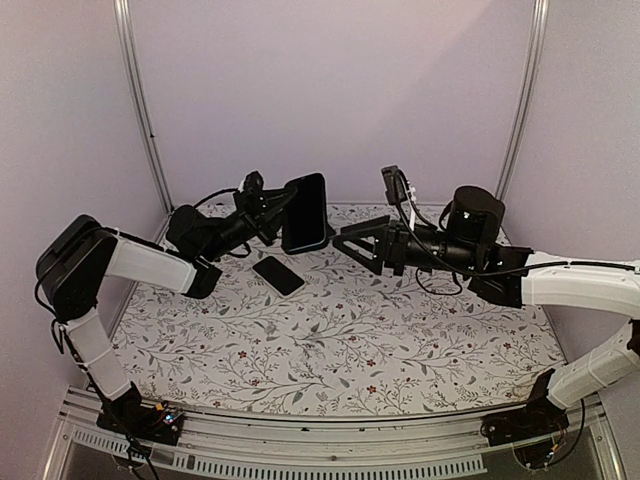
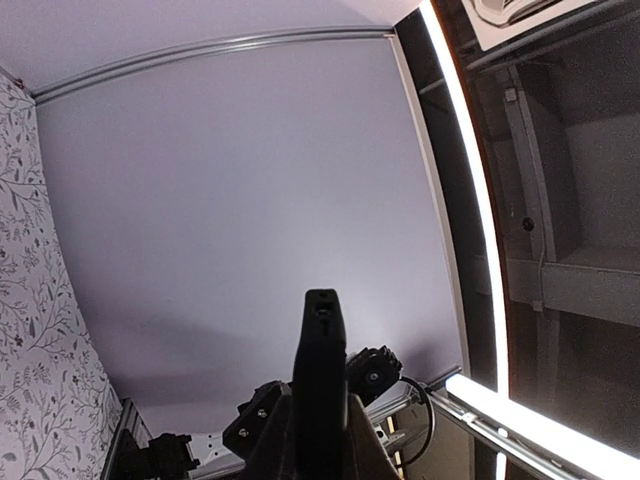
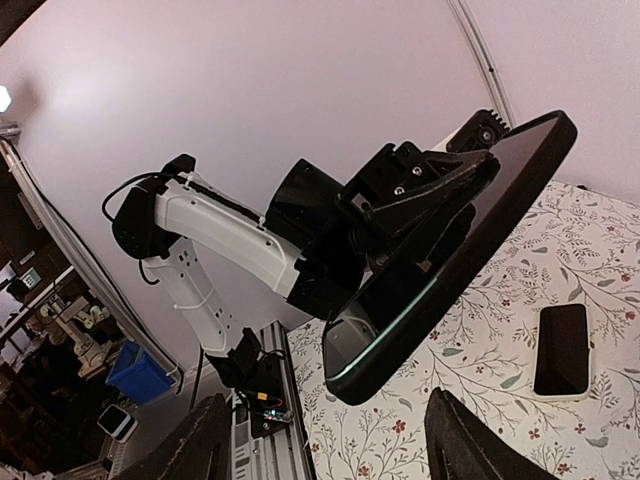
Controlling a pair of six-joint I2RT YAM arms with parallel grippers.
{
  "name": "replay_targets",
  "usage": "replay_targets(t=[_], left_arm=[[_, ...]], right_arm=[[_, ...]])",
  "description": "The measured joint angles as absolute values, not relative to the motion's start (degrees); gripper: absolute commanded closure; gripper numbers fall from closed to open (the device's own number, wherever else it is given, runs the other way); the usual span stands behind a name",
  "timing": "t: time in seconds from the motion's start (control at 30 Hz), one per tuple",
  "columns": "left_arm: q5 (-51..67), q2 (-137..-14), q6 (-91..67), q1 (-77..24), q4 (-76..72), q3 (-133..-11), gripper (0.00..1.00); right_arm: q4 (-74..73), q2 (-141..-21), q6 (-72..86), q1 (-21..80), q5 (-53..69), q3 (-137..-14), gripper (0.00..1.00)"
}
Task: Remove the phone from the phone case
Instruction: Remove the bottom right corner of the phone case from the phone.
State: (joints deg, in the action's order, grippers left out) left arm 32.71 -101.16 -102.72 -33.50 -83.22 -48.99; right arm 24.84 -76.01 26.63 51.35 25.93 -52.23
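One phone case (image 1: pixel 306 212), a glossy black slab with rounded corners and a teal-tinted rim, stands upright in the air over the far left of the surface (image 1: pixel 400 340). Whether it is empty cannot be told. The left end effector (image 1: pixel 278 212), of matte black plastic, is pinched onto the case's left edge. A flat black phone (image 1: pixel 278 275) with a pale rim lies on the floral-printed surface just near of the case. The right end effector (image 1: pixel 357 246) is spread wide to the case's right, touching nothing.

Soft, even light (wrist views fisheye-bent).
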Motion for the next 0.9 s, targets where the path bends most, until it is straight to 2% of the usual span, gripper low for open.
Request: replay_targets(t=[0.9], left_arm=[[32.77,-102.94,-105.32,-34.79,-83.74,-49.78,1.0]], right_arm=[[29.43,-80.38,29.98,50.43,33.89,-53.3,0.34]])
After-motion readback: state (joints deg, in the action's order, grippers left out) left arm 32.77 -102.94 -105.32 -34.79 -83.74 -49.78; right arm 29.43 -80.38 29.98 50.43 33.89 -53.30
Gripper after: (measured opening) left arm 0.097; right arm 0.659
